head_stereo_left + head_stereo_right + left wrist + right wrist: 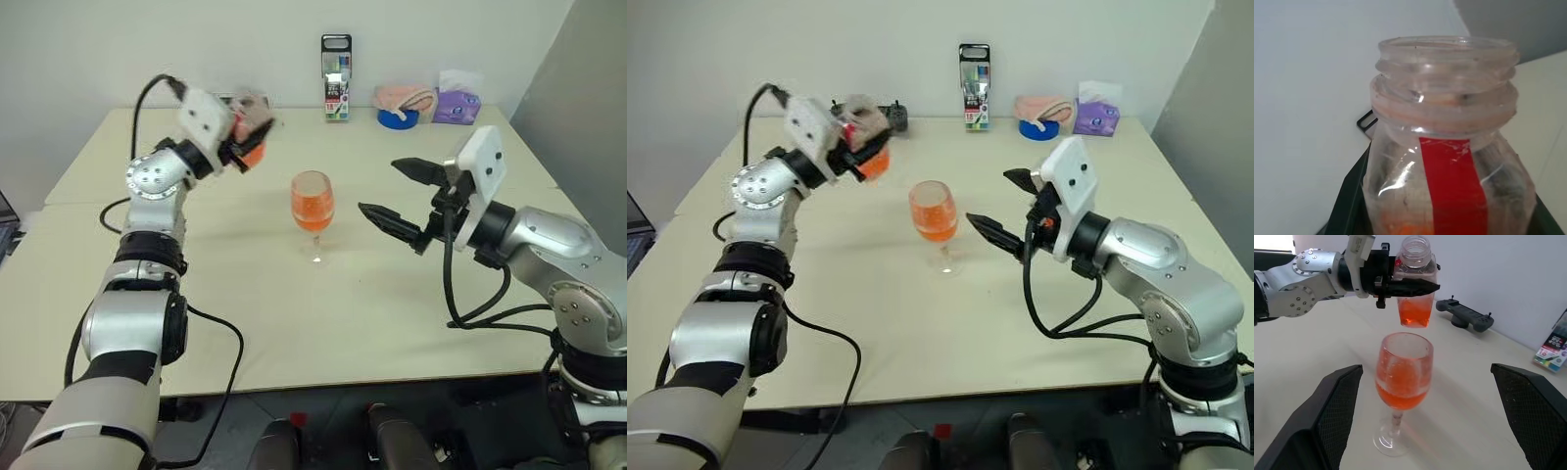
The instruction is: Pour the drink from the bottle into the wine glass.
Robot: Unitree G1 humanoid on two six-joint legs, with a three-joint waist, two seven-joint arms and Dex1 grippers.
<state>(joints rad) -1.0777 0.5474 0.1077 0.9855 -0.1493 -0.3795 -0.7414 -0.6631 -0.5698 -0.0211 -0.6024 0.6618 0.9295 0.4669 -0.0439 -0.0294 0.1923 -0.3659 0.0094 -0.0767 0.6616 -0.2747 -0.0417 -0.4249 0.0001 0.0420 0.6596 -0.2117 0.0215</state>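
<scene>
Bottle (1414,281), upright and uncapped with some drink (1413,312) left, is pinched in the left gripper (1400,286) up and slightly left of the wine glass (313,213), while the right gripper (397,194) hangs spread wide just right of it.

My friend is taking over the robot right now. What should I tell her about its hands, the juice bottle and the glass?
Left gripper: shut on the small clear plastic bottle, held upright above the table, uncapped, a little orange-red drink left in it.
Right gripper: open, holding nothing, beside the clear stemmed wine glass.
Wine glass: standing on the beige table, roughly half full of drink.
Done: most of the pour.
Left: probably pour the rest or set the bottle down.
</scene>
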